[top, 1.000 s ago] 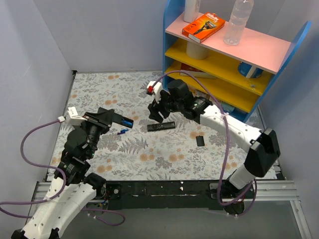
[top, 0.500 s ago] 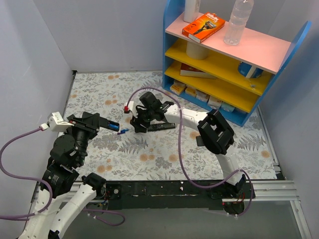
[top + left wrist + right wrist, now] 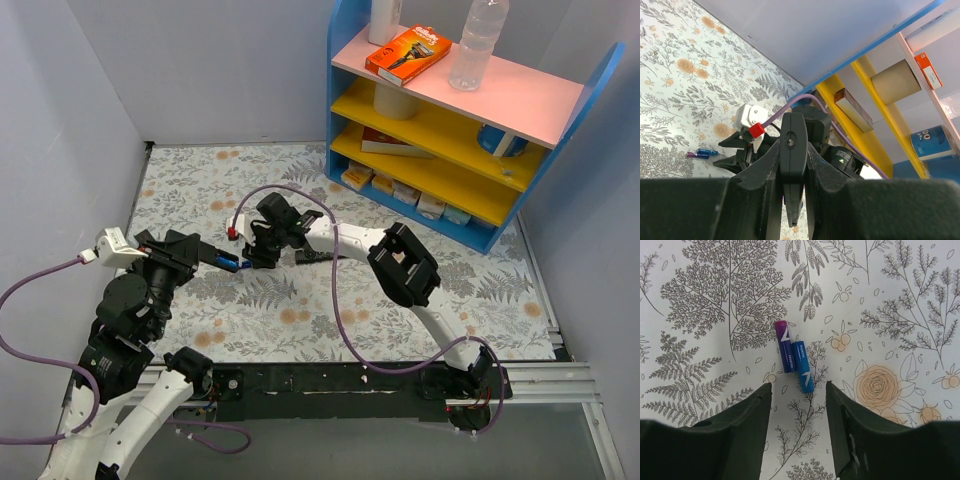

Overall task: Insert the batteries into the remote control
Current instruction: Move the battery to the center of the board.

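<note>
Right wrist: both batteries (image 3: 796,360) (touching)

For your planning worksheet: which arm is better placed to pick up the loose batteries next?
Right. The right gripper hangs open directly over the batteries on the mat; the left gripper is occupied, clamped on the remote control.

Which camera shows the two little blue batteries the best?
The right wrist view. Both batteries lie together on the flowery cloth, big and clear, beyond the open right pincer. The left wrist view shows them tiny. In the top view they're hard to make out.
</note>
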`<act>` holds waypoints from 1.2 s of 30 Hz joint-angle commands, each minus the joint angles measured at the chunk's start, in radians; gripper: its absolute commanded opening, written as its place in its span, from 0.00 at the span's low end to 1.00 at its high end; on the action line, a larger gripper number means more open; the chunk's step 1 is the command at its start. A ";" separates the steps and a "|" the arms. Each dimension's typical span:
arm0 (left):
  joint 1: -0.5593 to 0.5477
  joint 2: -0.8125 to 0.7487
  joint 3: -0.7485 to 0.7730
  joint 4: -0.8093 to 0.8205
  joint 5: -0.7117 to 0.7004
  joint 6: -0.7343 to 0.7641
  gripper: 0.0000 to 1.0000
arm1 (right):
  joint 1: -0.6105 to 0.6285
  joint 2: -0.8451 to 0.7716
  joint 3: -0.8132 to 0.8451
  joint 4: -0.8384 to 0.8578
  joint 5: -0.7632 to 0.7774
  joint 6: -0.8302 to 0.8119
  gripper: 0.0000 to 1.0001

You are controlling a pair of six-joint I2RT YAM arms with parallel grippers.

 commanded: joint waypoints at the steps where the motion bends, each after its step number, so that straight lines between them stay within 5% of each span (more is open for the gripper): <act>1: 0.000 0.001 0.036 -0.013 0.008 0.020 0.00 | 0.004 0.039 0.058 0.006 0.010 -0.042 0.53; 12: -0.002 0.001 0.029 -0.019 0.008 0.014 0.00 | 0.011 0.103 0.094 -0.017 0.021 -0.073 0.40; 20: 0.000 0.011 0.013 0.000 0.017 0.012 0.00 | 0.009 0.086 0.072 -0.048 0.026 -0.079 0.14; 36: -0.002 0.001 -0.145 0.154 0.040 0.032 0.00 | -0.017 -0.349 -0.478 -0.115 0.176 0.166 0.04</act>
